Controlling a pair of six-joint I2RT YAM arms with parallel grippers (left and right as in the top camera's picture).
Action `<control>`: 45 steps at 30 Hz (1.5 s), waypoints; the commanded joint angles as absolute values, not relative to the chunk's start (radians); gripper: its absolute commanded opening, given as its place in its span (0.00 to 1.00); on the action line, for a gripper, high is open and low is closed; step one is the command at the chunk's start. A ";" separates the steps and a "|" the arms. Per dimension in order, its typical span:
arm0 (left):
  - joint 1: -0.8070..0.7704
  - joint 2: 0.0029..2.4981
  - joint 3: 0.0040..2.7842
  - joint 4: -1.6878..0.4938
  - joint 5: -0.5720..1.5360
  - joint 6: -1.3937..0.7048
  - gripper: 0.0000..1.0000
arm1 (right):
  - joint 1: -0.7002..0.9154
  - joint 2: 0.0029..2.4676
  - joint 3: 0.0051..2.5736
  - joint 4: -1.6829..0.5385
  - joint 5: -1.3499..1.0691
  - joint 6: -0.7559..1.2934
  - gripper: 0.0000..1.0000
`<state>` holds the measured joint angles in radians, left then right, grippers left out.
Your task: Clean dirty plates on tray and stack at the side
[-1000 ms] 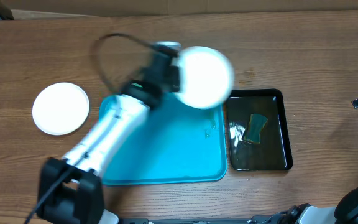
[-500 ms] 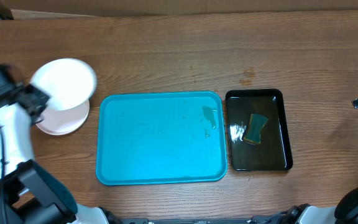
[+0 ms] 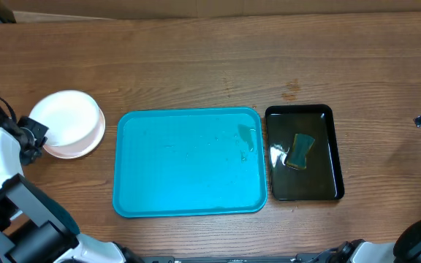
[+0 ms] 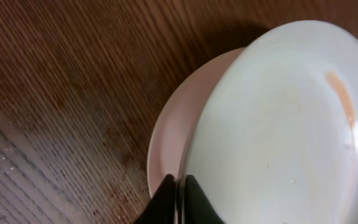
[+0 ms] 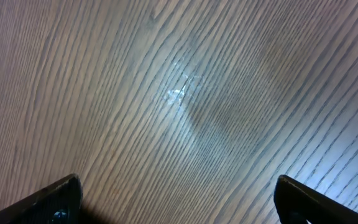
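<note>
The black tray (image 3: 298,109) holds a sponge (image 3: 300,150); my left gripper (image 4: 179,191) pinches a white plate (image 4: 278,124) that mostly hides the lower plate (image 4: 166,149), and my right gripper (image 5: 179,202) gapes.

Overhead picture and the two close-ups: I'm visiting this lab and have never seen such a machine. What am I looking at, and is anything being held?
This is a two-armed robot at a wooden table. One picture looks down from above. The other two come from a camera on each wrist. On the table lie a turquoise tray with no plates on it and a black tray holding a green sponge-like piece. At the left, a lower plate has an upper plate held tilted above it. The left tool pinches the upper plate's rim, and that plate shows a faint orange smear. The right tool stands open over bare wood, holding nothing.
</note>
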<state>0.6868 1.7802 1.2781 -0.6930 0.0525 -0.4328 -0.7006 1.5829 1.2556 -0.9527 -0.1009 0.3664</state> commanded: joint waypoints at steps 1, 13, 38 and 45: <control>0.680 1.801 1.289 -0.696 0.078 -0.426 0.47 | -0.702 1.579 1.271 -0.947 -0.107 0.369 1.00; 0.607 1.739 1.313 -0.628 0.654 -0.321 0.74 | -0.702 1.579 1.271 -0.947 -0.107 0.369 1.00; 0.237 1.727 1.312 -0.628 0.244 -0.236 1.00 | -0.697 1.580 1.271 -0.947 -0.107 0.369 1.00; 0.237 1.727 1.312 -0.628 0.244 -0.236 1.00 | -0.632 1.555 1.271 -0.947 -0.107 0.369 1.00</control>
